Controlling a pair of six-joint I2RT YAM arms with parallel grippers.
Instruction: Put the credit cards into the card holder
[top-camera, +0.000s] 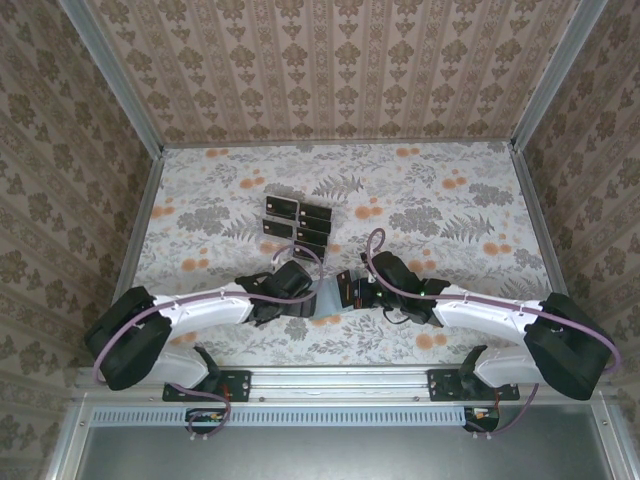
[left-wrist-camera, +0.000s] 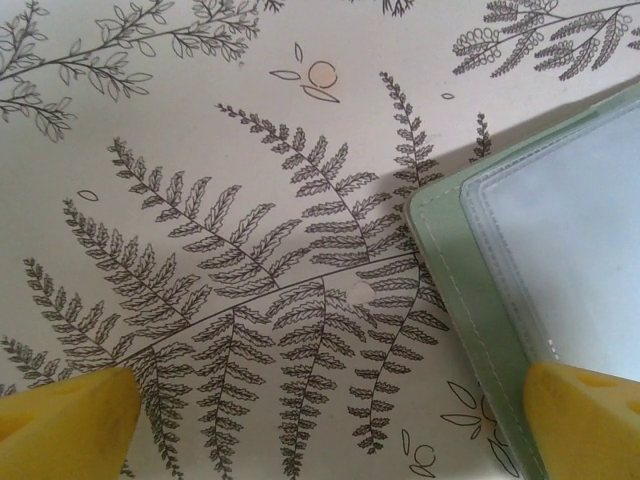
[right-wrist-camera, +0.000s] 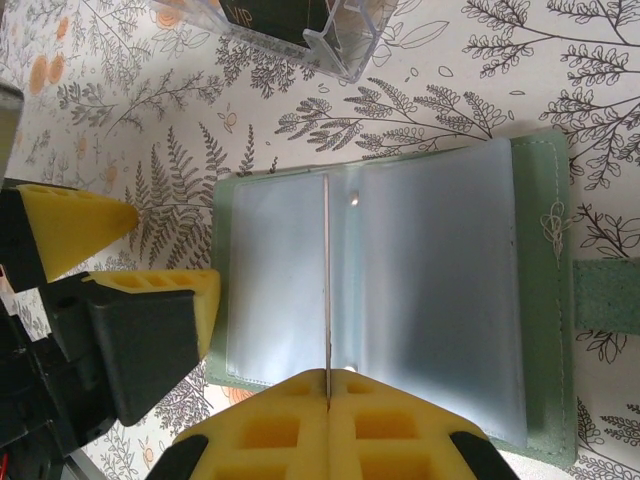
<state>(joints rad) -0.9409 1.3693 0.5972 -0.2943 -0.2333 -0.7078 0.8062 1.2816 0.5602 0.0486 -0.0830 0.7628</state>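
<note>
While the left arm (top-camera: 190, 315) reaches in low over the flowered desk (top-camera: 450, 200), the left jaws stand as wide open as they go, with nothing between them. One yellow pad (left-wrist-camera: 60, 425) hangs over bare fern pattern. The other (left-wrist-camera: 585, 415) sits over the near left edge of the card holder (right-wrist-camera: 440, 280), and I cannot tell from where I stand whether it touches.

Further back on the desk, a little left of centre, a clear plastic rack (right-wrist-camera: 340, 40) stands upright with black credit cards (top-camera: 313, 236) in its slots, close behind the left jaws.

Between the two arms lies the card holder, grey-green, spread open flat with its clear plastic pockets facing up and its strap trailing off to the right side.

Over it, the right jaws are pressed fully together on a single credit card (right-wrist-camera: 326, 280). That card stands on edge, so thin from the wrist view that it reads as one straight line running across the middle of the open pockets. Whether its far end is already inside a pocket, I cannot say. The right arm (top-camera: 500, 310) stretches in from the near right corner.
</note>
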